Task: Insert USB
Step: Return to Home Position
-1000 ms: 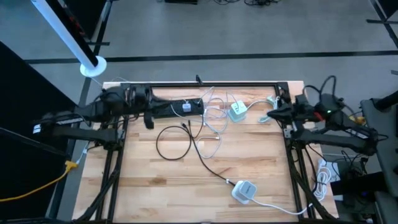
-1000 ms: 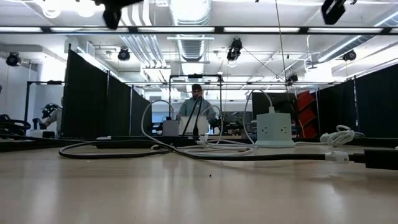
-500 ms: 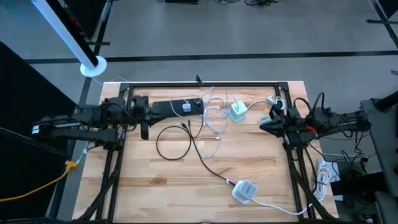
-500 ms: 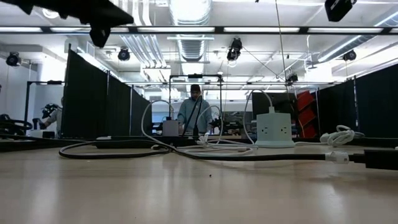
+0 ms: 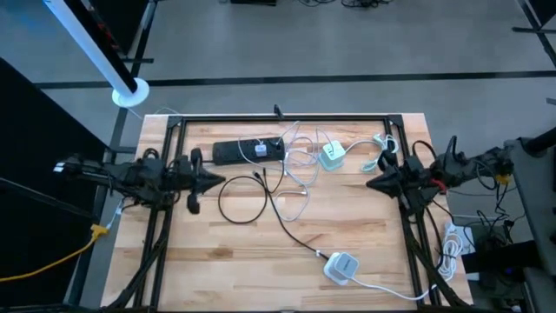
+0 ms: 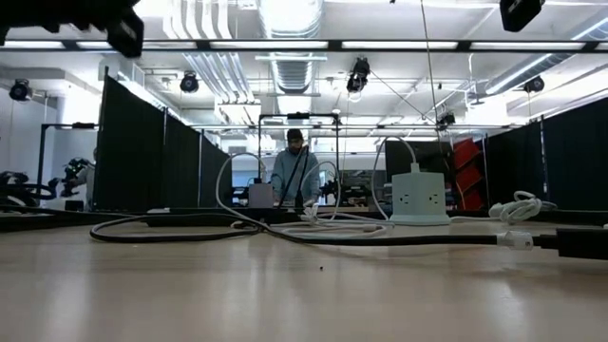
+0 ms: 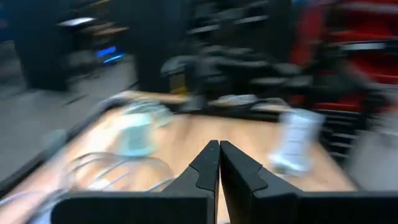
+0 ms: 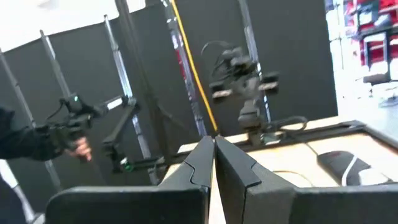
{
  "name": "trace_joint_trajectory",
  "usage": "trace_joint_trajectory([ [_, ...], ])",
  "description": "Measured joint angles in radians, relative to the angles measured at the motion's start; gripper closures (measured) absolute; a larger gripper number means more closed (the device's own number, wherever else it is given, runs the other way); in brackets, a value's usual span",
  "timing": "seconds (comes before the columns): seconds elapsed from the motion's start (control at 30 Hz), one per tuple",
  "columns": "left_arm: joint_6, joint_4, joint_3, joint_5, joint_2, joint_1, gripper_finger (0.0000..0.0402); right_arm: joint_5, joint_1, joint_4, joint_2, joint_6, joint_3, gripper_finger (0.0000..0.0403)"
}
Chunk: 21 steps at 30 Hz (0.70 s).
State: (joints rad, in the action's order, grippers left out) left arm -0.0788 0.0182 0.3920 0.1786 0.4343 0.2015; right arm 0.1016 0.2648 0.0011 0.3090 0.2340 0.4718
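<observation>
Two arms at the table's side edges, both pairs of jaws pressed together, empty.
Left gripper [image 5: 219, 181] sits middle left in the high view, right gripper [image 5: 367, 183] middle right. The black cable [image 5: 243, 198] loops at centre and reaches the lower outlet extension [image 5: 342, 266]; another outlet extension [image 5: 331, 156] stands upper centre.

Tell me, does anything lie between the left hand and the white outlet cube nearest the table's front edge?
Yes: the black cable loop lies on the table between the left hand and that white outlet cube.
</observation>
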Motion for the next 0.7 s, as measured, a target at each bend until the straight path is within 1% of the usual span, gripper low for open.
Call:
trace_joint_trajectory([
  [0.07,0.046,0.082,-0.036,-0.104,-0.042,0.015,0.0401,-0.07,-0.068,-0.004,-0.036,0.001,-0.008,0.0403],
  [0.13,0.061,0.147,-0.069,-0.117,-0.089,0.014,0.0401,-0.127,-0.136,0.0,-0.076,0.004,-0.024,0.0403],
  [0.23,0.079,0.17,-0.117,-0.107,-0.159,0.013,0.0401,-0.183,-0.225,-0.002,-0.138,0.039,-0.081,0.0403],
  [0.33,0.086,0.165,-0.166,-0.09,-0.221,0.012,0.0401,-0.192,-0.284,0.005,-0.2,0.043,-0.165,0.0403],
  [0.4,0.078,0.166,-0.201,-0.082,-0.262,0.012,0.0401,-0.189,-0.3,0.057,-0.241,0.043,-0.233,0.0403],
  [0.5,0.058,0.188,-0.271,-0.043,-0.32,0.012,0.0401,-0.19,-0.303,0.234,-0.284,-0.005,-0.362,0.0403],
  [0.57,0.037,0.268,-0.344,-0.03,-0.351,0.011,0.0402,-0.189,-0.303,0.364,-0.299,-0.03,-0.448,0.0403],
  [0.6,0.021,0.339,-0.385,-0.03,-0.36,0.011,0.0401,-0.184,-0.303,0.361,-0.303,-0.024,-0.463,0.0403],
  [0.7,-0.006,0.292,-0.38,-0.012,-0.37,0.007,0.0401,-0.159,-0.305,0.286,-0.301,0.006,-0.461,0.0403],
])
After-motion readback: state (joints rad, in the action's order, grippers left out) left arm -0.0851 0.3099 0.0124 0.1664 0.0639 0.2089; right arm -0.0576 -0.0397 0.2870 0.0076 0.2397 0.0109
